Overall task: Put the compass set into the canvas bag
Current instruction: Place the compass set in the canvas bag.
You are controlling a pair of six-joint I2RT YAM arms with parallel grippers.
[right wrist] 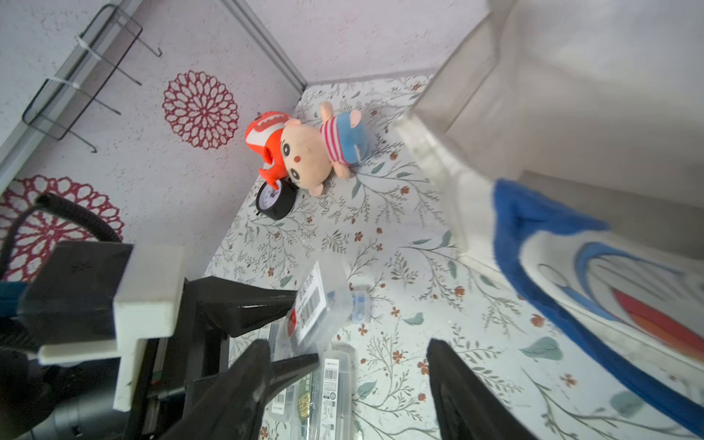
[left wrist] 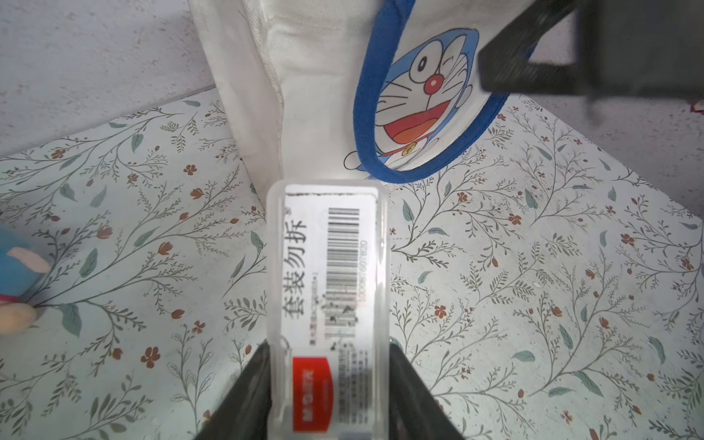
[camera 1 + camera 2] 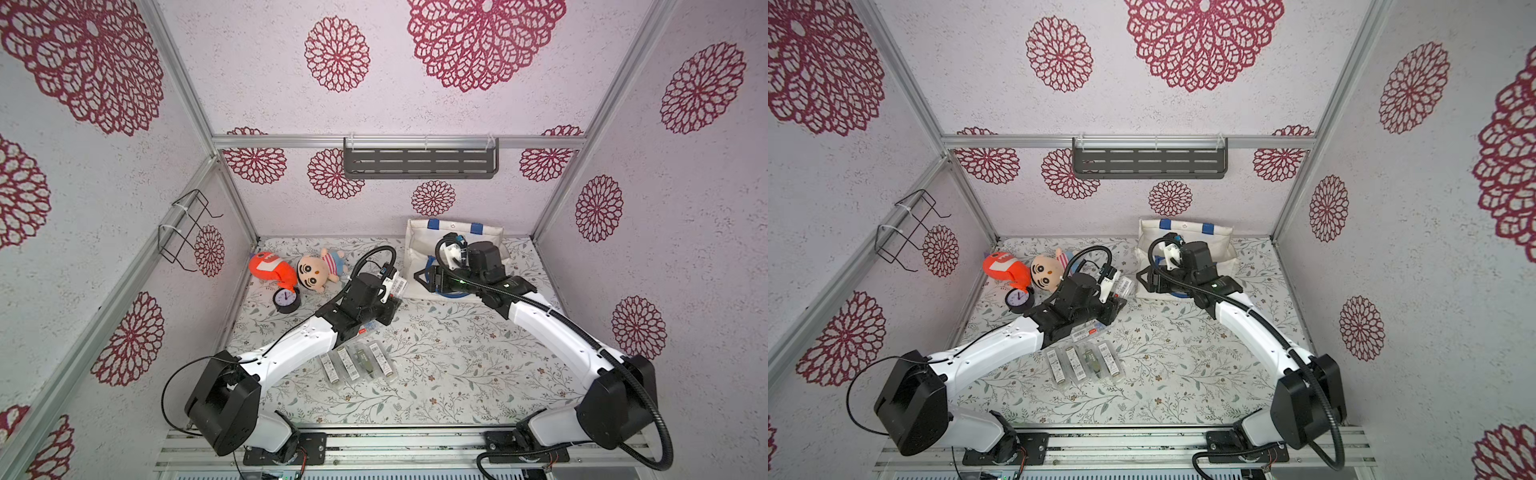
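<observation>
Floral tabletop (image 3: 440, 374): left hand (image 2: 329, 354) clamps compass set (image 2: 331, 266) just before canvas bag (image 2: 312, 95); right hand (image 1: 347, 343) spread.

Lab robot booth. An aluminium frame (image 3: 291, 142) carries panels (image 3: 249, 83) papered with red rosettes. Left arm (image 3: 291, 353) and right arm (image 3: 552, 332) are bolted to a rail (image 3: 395, 446) at the bench (image 3: 457, 374) edge.

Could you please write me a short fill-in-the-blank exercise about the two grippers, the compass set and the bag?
1. The left gripper holds the compass set, whose label bears a striped ____.
2. The right gripper is ____ and holds nothing.
3. The bag has ____ handles.
Missing words: barcode; open; blue.
</observation>
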